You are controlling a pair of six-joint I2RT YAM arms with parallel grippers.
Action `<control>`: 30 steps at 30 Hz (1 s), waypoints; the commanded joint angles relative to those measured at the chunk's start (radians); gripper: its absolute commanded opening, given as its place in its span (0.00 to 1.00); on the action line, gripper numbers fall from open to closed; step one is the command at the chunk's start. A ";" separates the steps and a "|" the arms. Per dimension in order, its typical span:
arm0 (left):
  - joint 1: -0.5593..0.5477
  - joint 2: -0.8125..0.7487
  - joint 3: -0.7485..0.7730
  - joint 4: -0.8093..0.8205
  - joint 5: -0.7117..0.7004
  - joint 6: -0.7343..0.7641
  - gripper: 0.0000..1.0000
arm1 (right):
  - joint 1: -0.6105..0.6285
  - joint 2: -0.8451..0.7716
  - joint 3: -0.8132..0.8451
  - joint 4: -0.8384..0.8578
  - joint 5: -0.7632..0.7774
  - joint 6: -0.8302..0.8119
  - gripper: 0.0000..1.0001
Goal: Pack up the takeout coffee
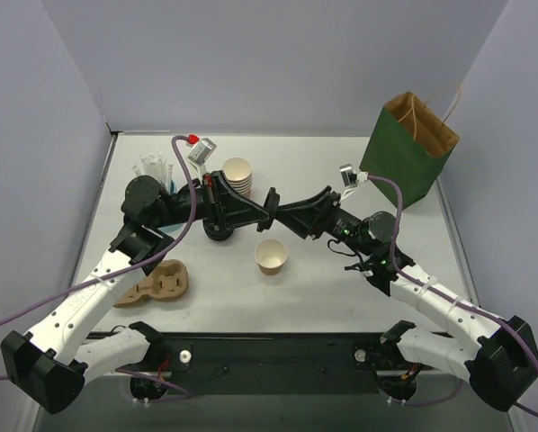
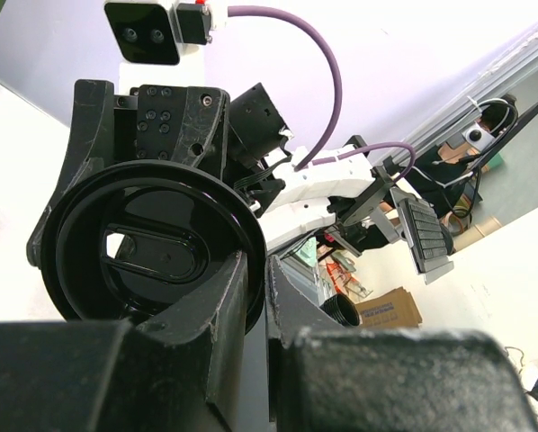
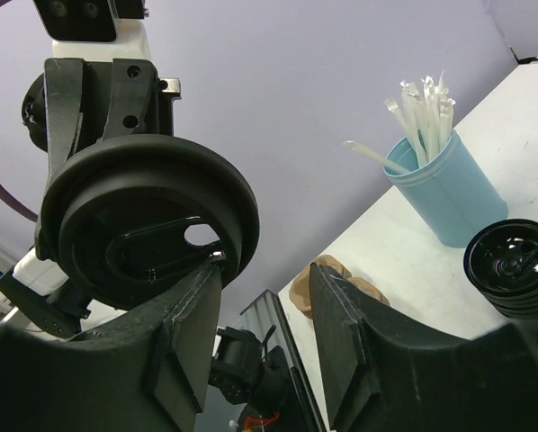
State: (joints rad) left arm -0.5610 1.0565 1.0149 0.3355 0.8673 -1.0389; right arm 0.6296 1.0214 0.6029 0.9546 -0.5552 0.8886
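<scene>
Evidently pinching black lid (image 2: 152, 243) edgewise in narrow-set left gripper (image 2: 255, 270), offering it to half-spread, empty right gripper (image 3: 264, 279) for capping cup (image 1: 271, 256).

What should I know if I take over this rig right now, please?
Left gripper: shut on the rim of a black lid, held in the air.
Right gripper: jaws apart beside that lid, not gripping it.
Paper cup: upright on the table, open, no lid.
Green bag: stands at the far right, mouth open.
Done: a lid is lifted. Left: seat the lid on the cup, then probably put the cup in the bag.
</scene>
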 commanded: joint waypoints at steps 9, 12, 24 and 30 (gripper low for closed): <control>0.006 -0.033 -0.027 0.054 -0.008 0.004 0.20 | 0.010 0.005 0.049 0.161 -0.011 -0.004 0.42; 0.006 -0.041 -0.039 0.068 -0.008 -0.006 0.20 | 0.012 0.017 0.060 0.159 -0.012 0.001 0.39; 0.006 -0.062 -0.096 0.120 -0.014 -0.036 0.21 | 0.028 0.049 0.067 0.202 -0.017 0.016 0.08; 0.007 -0.076 -0.079 0.010 -0.048 0.043 0.56 | 0.028 0.008 0.049 0.130 0.021 -0.008 0.00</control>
State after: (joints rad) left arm -0.5560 1.0092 0.9207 0.4004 0.8383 -1.0592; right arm 0.6548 1.0767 0.6228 1.0218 -0.5625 0.9157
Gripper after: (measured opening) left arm 0.422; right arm 0.048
